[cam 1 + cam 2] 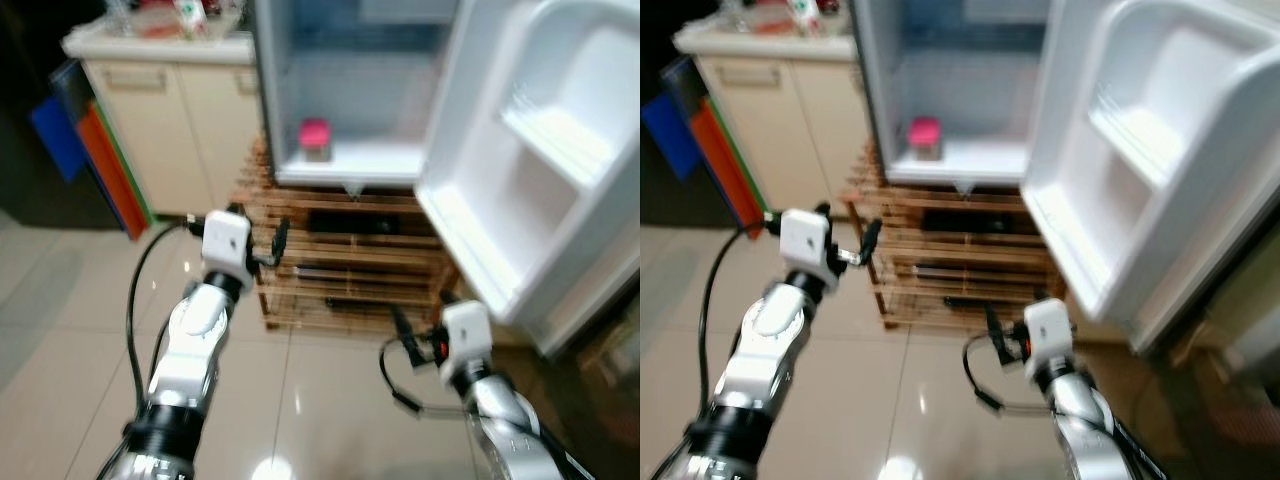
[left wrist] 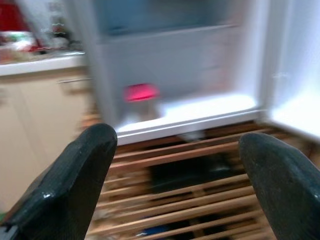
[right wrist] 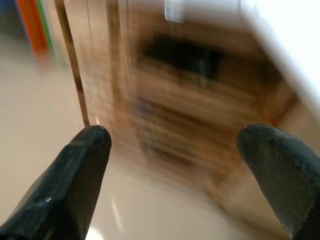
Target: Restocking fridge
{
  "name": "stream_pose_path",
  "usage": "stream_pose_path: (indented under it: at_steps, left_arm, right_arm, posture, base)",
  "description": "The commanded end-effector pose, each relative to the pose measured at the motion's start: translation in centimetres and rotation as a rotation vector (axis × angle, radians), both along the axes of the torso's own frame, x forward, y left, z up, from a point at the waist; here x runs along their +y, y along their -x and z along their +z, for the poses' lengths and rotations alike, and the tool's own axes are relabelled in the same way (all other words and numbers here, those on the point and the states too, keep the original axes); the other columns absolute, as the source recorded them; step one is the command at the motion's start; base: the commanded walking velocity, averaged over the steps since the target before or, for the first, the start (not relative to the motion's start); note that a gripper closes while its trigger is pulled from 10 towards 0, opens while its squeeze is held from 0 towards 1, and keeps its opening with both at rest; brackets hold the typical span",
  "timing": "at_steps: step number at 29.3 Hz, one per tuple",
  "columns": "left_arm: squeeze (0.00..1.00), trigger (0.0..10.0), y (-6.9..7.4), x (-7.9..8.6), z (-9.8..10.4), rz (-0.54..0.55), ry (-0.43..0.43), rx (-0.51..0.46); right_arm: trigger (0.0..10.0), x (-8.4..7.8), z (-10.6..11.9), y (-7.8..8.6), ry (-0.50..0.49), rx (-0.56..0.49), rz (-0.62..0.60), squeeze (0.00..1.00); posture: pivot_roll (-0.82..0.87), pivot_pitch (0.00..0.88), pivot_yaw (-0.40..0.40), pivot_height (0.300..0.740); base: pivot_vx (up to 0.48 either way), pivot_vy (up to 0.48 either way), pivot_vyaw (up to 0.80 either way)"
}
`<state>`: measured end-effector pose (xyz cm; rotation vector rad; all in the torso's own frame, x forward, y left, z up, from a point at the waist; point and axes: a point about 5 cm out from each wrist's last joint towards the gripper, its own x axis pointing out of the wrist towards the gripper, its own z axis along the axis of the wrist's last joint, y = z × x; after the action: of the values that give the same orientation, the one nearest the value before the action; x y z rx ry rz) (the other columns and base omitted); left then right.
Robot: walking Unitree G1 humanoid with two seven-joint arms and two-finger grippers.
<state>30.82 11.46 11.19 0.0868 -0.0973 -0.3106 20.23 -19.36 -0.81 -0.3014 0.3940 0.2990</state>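
Observation:
The fridge [image 1: 350,160] stands open on a slatted wooden stand [image 1: 350,265]. A jar with a pink lid [image 1: 315,138] sits at the left of its bottom shelf and also shows, blurred, in the left wrist view as the pink-lidded jar [image 2: 141,94]. The white door [image 1: 560,160] swings out to the right with bare shelves. My left gripper [image 2: 177,142] is raised in front of the stand, below the jar, open and holding nothing. My right gripper [image 3: 175,137] is lower, near the floor by the stand's right corner under the door, also open with nothing in it.
A cream cabinet [image 1: 170,120] with items on its counter stands left of the fridge. Blue, orange and green boards [image 1: 90,150] lean beside it. Glossy tiled floor [image 1: 60,340] lies in front. The open door juts out above my right arm.

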Motion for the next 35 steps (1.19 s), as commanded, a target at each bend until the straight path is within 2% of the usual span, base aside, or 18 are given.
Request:
stream_pose_path:
  at_steps: [1,3,5,7,9,10,11,12,14,15,16,18,20,22,25,27,31,35]
  left_arm:
    - [0.00,10.0,-0.5,1.6,0.0,0.050,-0.036,0.003]
    - [0.00,10.0,-0.6,1.6,-0.1,0.050,-0.041,0.011]
    - [0.00,10.0,-0.7,1.7,-0.4,0.047,-0.042,0.023]
    - [0.00,10.0,-0.7,1.7,-0.4,0.047,-0.042,0.023]
    - [0.00,10.0,-0.8,1.9,-1.4,0.044,-0.061,0.074]
    - [0.00,10.0,-0.8,2.0,-1.9,0.044,-0.070,0.100]
    - [0.00,10.0,-0.8,2.3,-3.0,0.055,-0.074,0.165]
    - [0.00,10.0,-0.8,2.5,-3.9,0.063,-0.084,0.219]
    - [0.00,10.0,-0.6,3.2,-5.9,0.094,-0.168,0.326]
    - [0.00,10.0,0.2,4.0,-8.5,0.120,-0.227,0.493]
    - [0.00,10.0,0.2,4.0,-8.5,0.120,-0.227,0.493]
    - [0.00,10.0,0.7,4.5,-9.7,0.135,-0.237,0.571]
    - [0.00,10.0,1.7,4.5,-11.2,0.103,-0.276,0.657]
    - [0.00,10.0,1.9,4.5,-11.4,0.098,-0.286,0.670]
    - [0.00,10.0,2.6,3.9,-12.5,0.060,-0.315,0.712]
    - [0.00,10.0,2.9,3.6,-12.9,0.034,-0.330,0.728]
    - [0.00,10.0,3.5,3.0,-13.7,-0.026,-0.369,0.757]
    - [0.00,10.0,3.8,2.9,-14.0,-0.038,-0.378,0.770]
  right_arm:
    - [10.0,-1.9,-2.5,1.2,0.127,0.128,-0.047,0.00]
    - [10.0,-4.6,-4.0,2.5,0.245,0.243,-0.135,0.00]
    - [10.0,-7.4,-4.5,3.3,0.359,0.319,-0.258,0.00]
    - [10.0,-7.4,-4.5,3.3,0.359,0.319,-0.258,0.00]
    - [10.0,-10.2,-4.3,3.8,0.433,0.371,-0.416,0.00]
    - [10.0,-11.0,-4.2,3.9,0.451,0.380,-0.458,0.00]
    - [10.0,-11.7,-3.8,3.7,0.468,0.366,-0.504,0.00]
    - [10.0,-12.1,-3.6,3.4,0.485,0.354,-0.532,0.00]
    - [10.0,-12.8,-3.1,3.0,0.517,0.330,-0.584,0.00]
    - [10.0,-13.5,-2.8,2.9,0.546,0.319,-0.621,0.00]
    - [10.0,-13.5,-2.8,2.9,0.546,0.319,-0.621,0.00]
    - [10.0,-13.9,-2.6,2.9,0.565,0.316,-0.646,0.00]
    - [10.0,-15.2,-2.0,3.4,0.599,0.311,-0.714,0.00]
    - [10.0,-15.5,-1.9,3.5,0.607,0.308,-0.730,0.00]
    - [10.0,-16.8,-0.9,3.3,0.617,0.259,-0.813,0.00]
    - [10.0,-17.3,0.2,2.4,0.606,0.177,-0.847,0.00]
    - [10.0,-18.4,3.6,-0.1,0.644,-0.045,-0.887,0.00]
    - [10.0,-18.9,5.5,-1.2,0.644,-0.157,-0.918,0.00]
  posture:
    - [-0.11,0.000,0.046,0.740]
    - [-0.11,0.000,0.046,0.740]
    - [-0.12,0.000,0.055,0.740]
    - [-0.12,0.000,0.055,0.740]
    - [-0.12,0.000,0.058,0.740]
    - [-0.12,0.000,0.060,0.740]
    - [-0.12,0.000,0.060,0.740]
    - [-0.12,0.000,0.059,0.740]
    - [-0.12,0.000,0.058,0.740]
    - [-0.12,0.000,0.057,0.740]
    - [-0.12,0.000,0.057,0.740]
    - [-0.12,0.000,0.055,0.740]
    - [-0.12,0.000,0.052,0.740]
    - [-0.12,0.000,0.052,0.740]
    - [-0.13,0.000,0.052,0.740]
    - [-0.13,0.000,0.052,0.740]
    - [-0.14,0.000,0.052,0.740]
    - [-0.14,0.000,0.050,0.740]
  base:
    - [0.000,0.000,0.00]
    - [0.000,0.000,0.00]
    - [0.000,0.000,0.00]
    - [0.000,0.000,0.00]
    - [0.000,0.000,0.00]
    - [0.000,0.000,0.00]
    - [0.000,0.000,0.00]
    - [0.000,0.000,0.00]
    - [0.000,0.000,0.00]
    - [0.000,0.000,0.00]
    - [0.000,0.000,0.00]
    - [0.000,0.000,0.00]
    - [0.000,0.000,0.00]
    - [0.000,0.000,0.00]
    - [0.000,0.000,0.00]
    - [0.000,0.000,0.00]
    - [0.000,0.000,0.00]
    - [0.000,0.000,0.00]
